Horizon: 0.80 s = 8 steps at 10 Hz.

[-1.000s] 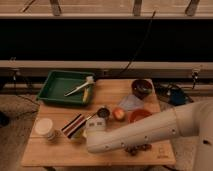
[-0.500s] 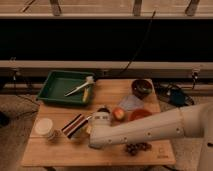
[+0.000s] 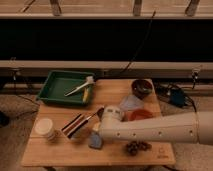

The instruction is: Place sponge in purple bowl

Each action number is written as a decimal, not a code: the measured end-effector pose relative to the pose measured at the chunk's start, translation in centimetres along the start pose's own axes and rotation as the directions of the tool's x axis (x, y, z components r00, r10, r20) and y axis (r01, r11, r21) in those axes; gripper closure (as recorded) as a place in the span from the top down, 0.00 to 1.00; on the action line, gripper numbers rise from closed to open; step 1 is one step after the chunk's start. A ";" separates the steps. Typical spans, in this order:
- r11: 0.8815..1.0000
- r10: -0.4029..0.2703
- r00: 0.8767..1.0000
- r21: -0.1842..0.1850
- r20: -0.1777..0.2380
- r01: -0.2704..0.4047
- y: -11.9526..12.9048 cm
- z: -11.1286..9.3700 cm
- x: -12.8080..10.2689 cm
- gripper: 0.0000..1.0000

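Pincer is positioned at the sponge; its state cannot be told. If gripped shallowly, the sponge may be dropped short of the purple bowl.

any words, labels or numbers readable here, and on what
None can be read.
Small mark on the front right corner of the table: too blurred to read.
White jar: no legible label.
Gripper, down by the sponge: no legible marking.

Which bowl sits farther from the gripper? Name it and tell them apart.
The purple bowl, dark, small and deep, at the back right. The wider, shallower orange bowl lies closer to the gripper, which is down at the sponge near the front.
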 end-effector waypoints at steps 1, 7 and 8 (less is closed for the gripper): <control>1.000 -0.008 1.000 0.000 0.007 0.008 -0.3 0.0 -0.1 0.80; 0.998 -0.060 0.998 -0.010 0.020 0.060 -2.1 0.0 -0.6 0.80; 0.998 -0.060 0.998 -0.010 0.020 0.060 -2.1 0.0 -0.5 0.80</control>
